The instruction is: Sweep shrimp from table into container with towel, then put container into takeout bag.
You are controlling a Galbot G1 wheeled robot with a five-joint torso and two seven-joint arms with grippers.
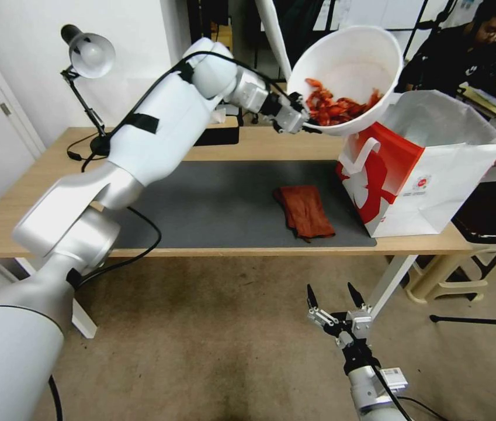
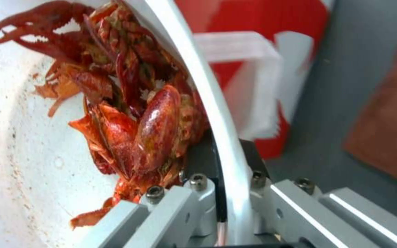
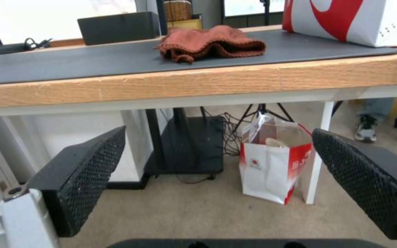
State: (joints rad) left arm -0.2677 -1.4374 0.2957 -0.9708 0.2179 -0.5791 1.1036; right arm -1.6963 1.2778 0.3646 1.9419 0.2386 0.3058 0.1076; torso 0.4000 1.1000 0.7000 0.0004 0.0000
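long light wooden table (image 1: 43,193) with a dark grey mat (image 1: 218,204) over its middle, taken here as the landmark for everything else

standing on the table's right end, partly on the mat's right edge: red and white takeout bag (image 1: 417,169), upright, mouth open, one white handle hanging on its near red side

raised in the air above the table and just over the bag's left rim: white container (image 1: 347,70), tilted so its open side faces the head camera, lower edge close to the bag's mouth, touching or not cannot be told

reaching across the table from the near left: left arm, ending in the left gripper (image 1: 301,120) clamped on the container's rim, one finger inside the wall and one outside, the rim running between the two metal finger mounts in the left wrist view

lying on the mat near the table's front edge, just left of the bag and apart from it: rust-red towel (image 1: 305,211), folded and rumpled

at the table's back edge behind the mat: a black box (image 3: 118,27); at the back left corner: a desk lamp (image 1: 87,55) with its cable on the wood

heaped inside the container against its lower wall, well above the table: shrimp (image 1: 335,105), red-orange claws and shells pressed beside the gripped rim

below and in front of the table's front edge, over the floor: right gripper (image 1: 337,304), fingers spread wide apart, holding nothing, pointed toward the table
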